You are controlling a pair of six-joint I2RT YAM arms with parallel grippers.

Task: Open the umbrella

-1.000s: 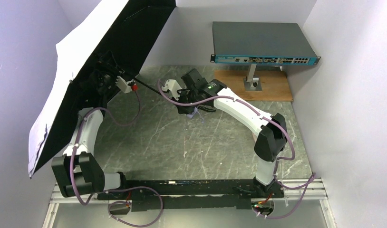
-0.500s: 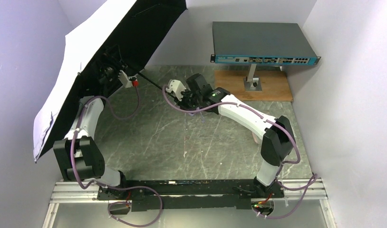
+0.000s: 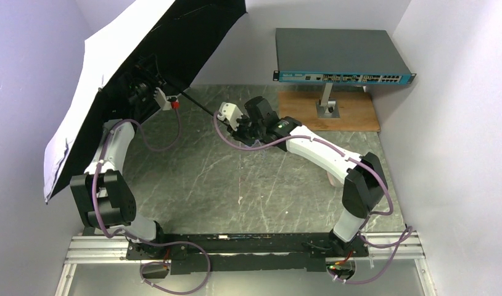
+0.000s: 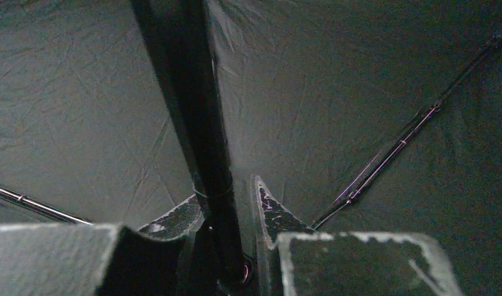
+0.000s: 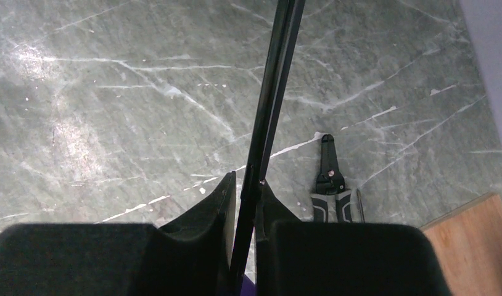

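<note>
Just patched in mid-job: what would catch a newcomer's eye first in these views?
The open folding umbrella, pale outside and black-lined, fills the far left corner, tilted on its side. Its thin black shaft runs toward the middle, with the left gripper closed on it under the canopy and the right gripper closed on it further down. A grey metal network switch sits raised on a stand at the far right.

There is one umbrella (image 3: 168,43), one grey box (image 3: 341,52), one wooden board (image 3: 359,114) and one pair of pliers (image 5: 329,179). There are two robot arms: a left arm (image 3: 110,154) and a right arm (image 3: 322,154).
</note>
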